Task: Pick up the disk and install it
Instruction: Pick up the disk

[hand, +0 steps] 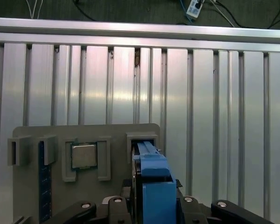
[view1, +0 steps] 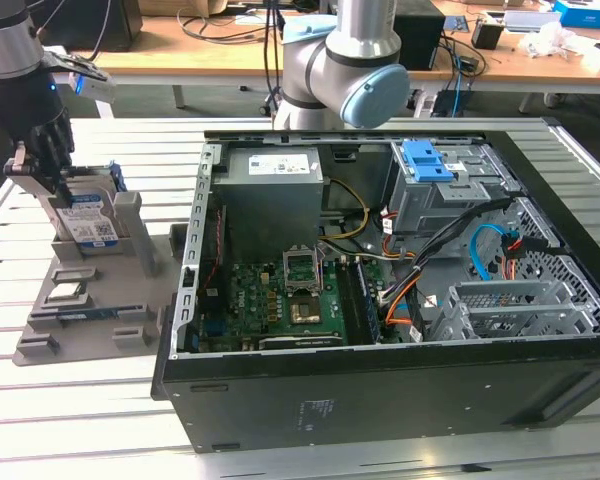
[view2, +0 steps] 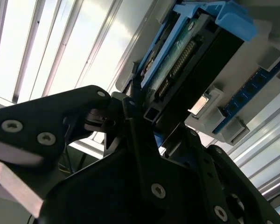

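The disk (view1: 88,222) stands on edge in a slot of the grey holder plate (view1: 90,310) at the exterior view's left, its white-and-blue label facing out and its blue carrier frame round it. My gripper (view1: 52,185) comes down from above onto its upper end. In the first wrist view the blue frame of the disk (hand: 154,179) sits tight between my black fingers (hand: 117,203). In the second wrist view a finger (view2: 130,112) presses against the connector end of the disk (view2: 186,60). The gripper is shut on the disk, which still rests in the slot.
An open computer case (view1: 380,390) lies to the exterior view's right, with a grey power-supply box (view1: 272,190), a motherboard (view1: 280,295) and a drive cage with a blue latch (view1: 427,160). The holder plate also carries a processor chip (hand: 84,155) and a memory stick (hand: 45,186). A slatted metal table (hand: 200,102) lies underneath.
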Robot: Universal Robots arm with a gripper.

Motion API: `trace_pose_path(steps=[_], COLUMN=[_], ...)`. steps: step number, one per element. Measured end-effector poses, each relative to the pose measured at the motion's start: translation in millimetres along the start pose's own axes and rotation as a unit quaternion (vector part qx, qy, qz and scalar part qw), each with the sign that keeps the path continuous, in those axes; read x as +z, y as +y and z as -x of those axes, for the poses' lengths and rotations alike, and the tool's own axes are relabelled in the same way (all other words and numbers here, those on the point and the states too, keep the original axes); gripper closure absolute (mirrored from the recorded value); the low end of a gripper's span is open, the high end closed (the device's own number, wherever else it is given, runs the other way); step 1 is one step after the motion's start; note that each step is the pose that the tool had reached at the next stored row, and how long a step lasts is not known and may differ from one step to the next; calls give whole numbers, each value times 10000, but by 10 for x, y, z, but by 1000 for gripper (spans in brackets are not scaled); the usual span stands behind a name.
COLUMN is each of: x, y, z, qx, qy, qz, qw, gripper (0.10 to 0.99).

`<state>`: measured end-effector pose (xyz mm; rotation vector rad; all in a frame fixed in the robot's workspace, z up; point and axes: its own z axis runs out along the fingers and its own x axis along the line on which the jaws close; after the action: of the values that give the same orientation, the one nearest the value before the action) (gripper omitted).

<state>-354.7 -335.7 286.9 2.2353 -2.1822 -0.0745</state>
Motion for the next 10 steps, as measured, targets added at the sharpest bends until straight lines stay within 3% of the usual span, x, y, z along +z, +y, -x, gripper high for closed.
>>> trace_pose_path(steps=[1,2,10], x=[1,1,-9], y=[0,-1,0], z=[0,0,2], qx=[0,0,0], qy=[0,2,5], qz=[-1,-1,-1], qw=[10000,10000,10000], gripper=[667,722,722])
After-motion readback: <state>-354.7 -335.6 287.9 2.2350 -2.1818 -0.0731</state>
